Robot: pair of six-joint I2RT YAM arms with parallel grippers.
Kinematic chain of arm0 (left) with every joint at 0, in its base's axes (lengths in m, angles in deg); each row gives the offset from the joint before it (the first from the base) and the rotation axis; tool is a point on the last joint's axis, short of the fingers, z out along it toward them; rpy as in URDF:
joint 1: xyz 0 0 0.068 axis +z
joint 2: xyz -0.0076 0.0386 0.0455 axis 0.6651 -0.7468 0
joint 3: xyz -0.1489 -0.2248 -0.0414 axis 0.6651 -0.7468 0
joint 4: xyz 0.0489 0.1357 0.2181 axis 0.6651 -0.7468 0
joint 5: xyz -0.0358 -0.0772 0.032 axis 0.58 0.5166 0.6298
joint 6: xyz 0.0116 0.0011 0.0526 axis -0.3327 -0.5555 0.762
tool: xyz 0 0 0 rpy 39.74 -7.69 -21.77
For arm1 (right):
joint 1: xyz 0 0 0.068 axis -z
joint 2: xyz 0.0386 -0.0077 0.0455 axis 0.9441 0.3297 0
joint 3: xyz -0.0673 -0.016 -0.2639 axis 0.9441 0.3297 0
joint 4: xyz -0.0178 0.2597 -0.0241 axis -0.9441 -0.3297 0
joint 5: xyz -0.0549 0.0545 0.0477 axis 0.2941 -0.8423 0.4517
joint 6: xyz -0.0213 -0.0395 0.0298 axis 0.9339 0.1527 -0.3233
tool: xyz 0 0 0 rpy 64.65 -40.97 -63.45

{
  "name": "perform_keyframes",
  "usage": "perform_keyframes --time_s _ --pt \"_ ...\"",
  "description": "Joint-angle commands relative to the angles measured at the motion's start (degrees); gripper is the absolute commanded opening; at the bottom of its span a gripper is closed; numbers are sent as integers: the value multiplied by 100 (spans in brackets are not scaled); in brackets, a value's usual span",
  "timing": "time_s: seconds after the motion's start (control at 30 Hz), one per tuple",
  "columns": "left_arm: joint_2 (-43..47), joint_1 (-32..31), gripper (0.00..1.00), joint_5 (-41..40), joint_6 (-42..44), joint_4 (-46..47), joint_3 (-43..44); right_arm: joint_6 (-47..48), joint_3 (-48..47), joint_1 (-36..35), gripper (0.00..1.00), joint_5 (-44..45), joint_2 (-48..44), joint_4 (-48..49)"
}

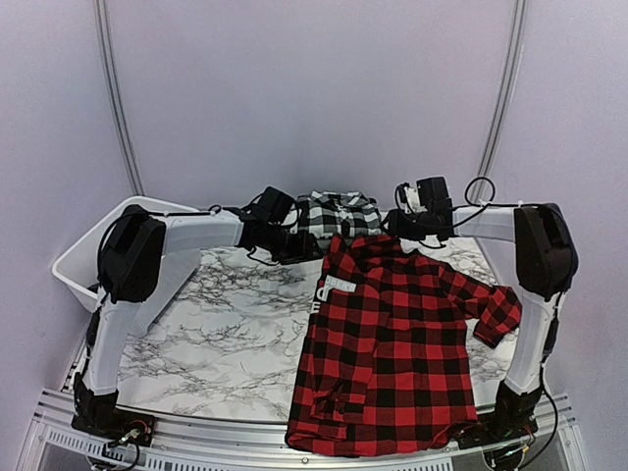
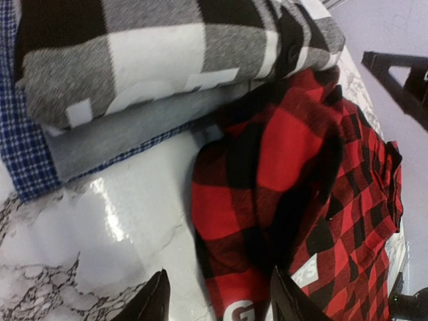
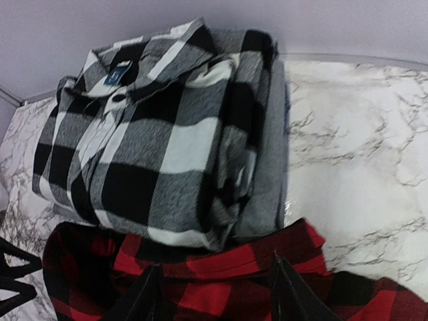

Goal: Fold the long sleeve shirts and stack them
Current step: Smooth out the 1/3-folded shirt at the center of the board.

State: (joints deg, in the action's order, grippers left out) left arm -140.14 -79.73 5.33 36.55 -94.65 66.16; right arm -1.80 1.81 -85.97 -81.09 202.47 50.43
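A red-and-black check shirt (image 1: 392, 353) lies spread on the right half of the marble table (image 1: 226, 324), its hem hanging over the front edge. At the back sits a folded stack with the black-and-white plaid shirt (image 1: 339, 214) on top. Under it are a grey shirt (image 2: 127, 130) and a blue checked one (image 2: 20, 140). My left gripper (image 1: 294, 243) hovers open over the red shirt's left shoulder (image 2: 267, 160), its fingertips (image 2: 155, 302) wide apart. My right gripper (image 1: 400, 231) is open above the red collar edge (image 3: 221, 267), just in front of the plaid stack (image 3: 167, 134).
A white plastic tub (image 1: 83, 260) stands at the table's left edge. Bare marble lies left of the red shirt. The red shirt's right sleeve (image 1: 496, 309) bends near the right arm's upright link. Grey walls close in the back.
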Motion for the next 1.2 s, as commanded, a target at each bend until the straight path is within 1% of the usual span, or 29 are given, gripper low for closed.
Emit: perform_keyframes --time_s 0.0,0.17,0.27,0.43,0.63,0.7,0.77,0.9,1.0,1.17 --pt "-449 -1 53 251 182 85 432 590 16 -568 54 -521 -251 45" --pt "-486 -1 52 223 164 88 517 902 -468 -908 58 -861 111 -200" --pt "-396 6 52 90 164 93 431 988 -940 -1036 58 -935 461 -590" --pt "-346 10 51 116 143 81 350 992 -1454 -1166 58 -749 922 -949" --pt "-100 8 51 46 192 78 61 950 -2039 -1170 52 -255 1207 -1416" --pt "-13 7 51 0 226 78 -58 931 -2078 -1173 48 -299 1212 -1448" --pt "51 7 51 -30 251 78 -158 910 -2084 -1180 40 -371 1221 -1477" --pt "109 7 51 -41 268 78 -250 905 -2072 -1233 18 -535 1224 -1486" --pt "150 7 51 -3 268 78 -333 897 -2097 -1264 0 -450 1160 -1493" --pt "190 7 51 119 268 78 -463 756 -2097 -1260 0 272 880 -1256"
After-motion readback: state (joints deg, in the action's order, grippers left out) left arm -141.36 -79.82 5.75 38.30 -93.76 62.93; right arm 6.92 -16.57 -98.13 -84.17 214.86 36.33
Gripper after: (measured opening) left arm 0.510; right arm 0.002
